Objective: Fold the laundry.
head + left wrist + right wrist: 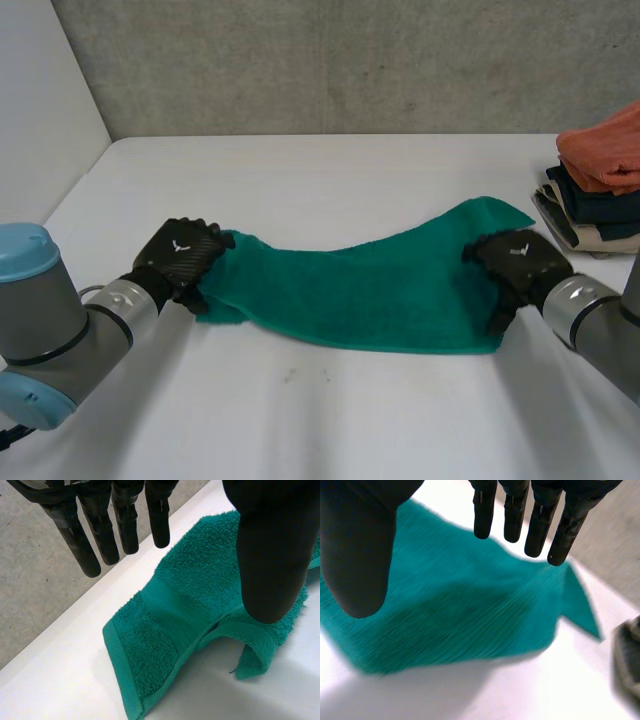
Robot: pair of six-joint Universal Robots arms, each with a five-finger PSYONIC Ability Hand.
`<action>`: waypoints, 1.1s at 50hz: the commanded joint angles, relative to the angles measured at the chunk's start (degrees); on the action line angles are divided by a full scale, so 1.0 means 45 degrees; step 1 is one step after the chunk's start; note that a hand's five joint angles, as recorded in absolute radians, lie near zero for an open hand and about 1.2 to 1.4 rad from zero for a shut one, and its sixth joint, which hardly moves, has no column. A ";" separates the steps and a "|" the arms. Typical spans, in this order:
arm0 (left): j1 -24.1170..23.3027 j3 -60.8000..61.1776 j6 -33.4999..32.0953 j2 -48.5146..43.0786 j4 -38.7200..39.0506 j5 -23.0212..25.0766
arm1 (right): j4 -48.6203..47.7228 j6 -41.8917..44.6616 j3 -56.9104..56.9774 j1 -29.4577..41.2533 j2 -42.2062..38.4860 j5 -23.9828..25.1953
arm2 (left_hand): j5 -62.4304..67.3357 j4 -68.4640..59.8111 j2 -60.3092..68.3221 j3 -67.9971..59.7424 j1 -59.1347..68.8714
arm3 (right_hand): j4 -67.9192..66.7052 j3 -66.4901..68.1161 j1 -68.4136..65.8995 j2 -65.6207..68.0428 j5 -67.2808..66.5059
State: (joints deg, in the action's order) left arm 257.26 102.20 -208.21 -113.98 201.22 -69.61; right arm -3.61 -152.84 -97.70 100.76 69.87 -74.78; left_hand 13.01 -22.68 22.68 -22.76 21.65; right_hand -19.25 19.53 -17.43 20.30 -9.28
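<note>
A green towel [370,290] lies stretched across the middle of the white table [330,420], loosely folded, with a corner sticking out at the far right. My left hand [180,255] rests at the towel's left end. In the left wrist view its fingers [100,530] are straight and spread over the towel's [200,590] rumpled, doubled edge, and the thumb holds nothing. My right hand [520,258] sits on the towel's right end. Its fingers [540,525] hang straight above the towel [460,610], apart from the thumb.
A stack of folded laundry [600,180] stands at the table's right edge, an orange piece on top and dark ones beneath. Its dark edge [630,660] lies close beside my right hand. A grey wall runs behind the table.
</note>
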 commanded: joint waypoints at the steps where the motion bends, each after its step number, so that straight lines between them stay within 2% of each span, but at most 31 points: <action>1: 0.0018 0.0022 -0.0040 0.0016 0.0011 -0.0001 | 0.0764 0.0001 0.0129 -0.0028 -0.1384 0.0132 | 0.0895 -0.0968 0.0968 -0.0951 0.1197 | -0.0168 0.0106 -0.0573 -0.0066 -0.0160; 3: -0.0001 0.0022 -0.0040 0.0016 0.0011 -0.0001 | 0.0725 0.0059 0.0168 -0.0028 -0.1618 0.0094 | 0.0894 -0.0968 0.0968 -0.0951 0.1197 | -0.0317 0.0255 -0.0722 0.0083 -0.0309; 6: -0.0021 0.0042 -0.0040 0.0016 0.0011 -0.0001 | 0.0569 0.0059 0.0344 -0.0028 -0.2087 0.0035 | 0.0858 -0.0931 0.0931 -0.0914 0.1160 | -0.2253 0.2191 -0.2658 0.2019 -0.2246; 7: -0.0021 0.0042 -0.0040 0.0016 0.0011 -0.0001 | 0.0510 0.0059 0.0383 -0.0009 -0.2166 0.0035 | 0.0894 -0.0968 0.0968 -0.0951 0.1197 | -0.4112 0.4050 -0.4517 0.3878 -0.4105; 8: -0.0021 0.0042 -0.0040 0.0016 0.0011 -0.0001 | 0.0278 0.0059 0.0460 -0.0028 -0.2225 0.0054 | 0.0895 -0.0968 0.0968 -0.0951 0.1197 | -0.9645 0.9583 -1.0050 0.9411 -0.9637; 9: -0.0021 0.0042 -0.0040 0.0035 0.0011 -0.0001 | 0.0140 0.0059 0.0519 -0.0028 -0.2225 0.0055 | 0.0858 -0.0931 0.0931 -0.0914 0.1160 | -1.3364 1.3302 -1.3769 1.3130 -1.3356; 10: -0.0021 0.0042 -0.0040 0.0035 0.0011 -0.0001 | -0.0074 0.0001 0.0578 -0.0028 -0.2206 0.0055 | 0.0857 -0.0931 0.0931 -0.0914 0.1160 | -1.3499 1.3437 -1.3904 1.3265 -1.3491; 15: 0.0018 0.0042 -0.0021 0.0152 0.0011 -0.0020 | -0.0799 0.0059 0.0559 0.0011 -0.1913 -0.0004 | 0.0857 -0.0931 0.0931 -0.0914 0.1160 | -1.3500 1.3438 -1.3905 1.3266 -1.3493; 22: -0.0040 0.0081 0.0272 0.0309 -0.0009 -0.0020 | -0.0819 -0.0175 0.0266 0.0089 0.0117 -0.0004 | 0.0783 -0.0857 0.0857 -0.0839 0.1085 | -1.3500 1.3438 -1.3905 1.3266 -1.3493; 29: -0.0197 0.0042 0.1618 0.0192 -0.0067 -0.0020 | -0.0429 -0.0312 0.0285 0.0928 0.1717 -0.0004 | 0.0782 -0.0856 0.0856 -0.0839 0.1085 | -1.3500 1.3438 -1.3905 1.3266 -1.3493; 33: -0.0314 0.0042 0.2205 0.0113 -0.0106 -0.0020 | -0.0272 -0.0974 0.0402 0.1163 0.2714 -0.0004 | 0.0820 -0.0894 0.0894 -0.0876 0.1122 | -1.3500 1.3438 -1.3905 1.3266 -1.3493; 39: -0.0587 0.0081 0.2304 0.0113 -0.0126 -0.0020 | -0.0174 -0.1894 0.0812 0.1417 0.3866 -0.0062 | 0.0969 -0.1043 0.1043 -0.1025 0.1272 | -1.3500 1.3438 -1.3905 1.3266 -1.3493; 47: -0.0763 0.0003 0.2167 0.0075 0.0049 -0.0098 | 0.0486 -0.1875 0.1087 0.1398 0.3928 -0.0024 | 0.1828 -0.1901 0.1901 -0.1884 0.2130 | -1.3500 1.3438 -1.3905 1.3266 -1.3493; 51: -0.0627 -0.0211 0.2167 -0.0140 0.0245 -0.0662 | 0.1599 -0.1875 0.0697 0.1340 0.3268 -0.0043 | 0.2538 -0.2612 0.2612 -0.2595 0.2841 | -0.1913 0.1851 -0.2318 0.1679 -0.1905; 55: -0.0471 -0.0310 0.2148 -0.0140 0.0226 -0.0840 | 0.1799 -0.1816 0.0015 0.1047 0.1784 -0.0024 | 0.2913 -0.2986 0.2986 -0.2969 0.3215 | -0.1776 0.1714 -0.2181 0.1542 -0.1768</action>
State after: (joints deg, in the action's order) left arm 254.14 101.65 -198.42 -114.20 201.89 -71.55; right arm 1.48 -161.39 -94.00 106.85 85.53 -74.98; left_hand 19.62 -29.60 29.25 -29.42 29.21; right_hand -30.40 30.14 -24.84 29.31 -20.50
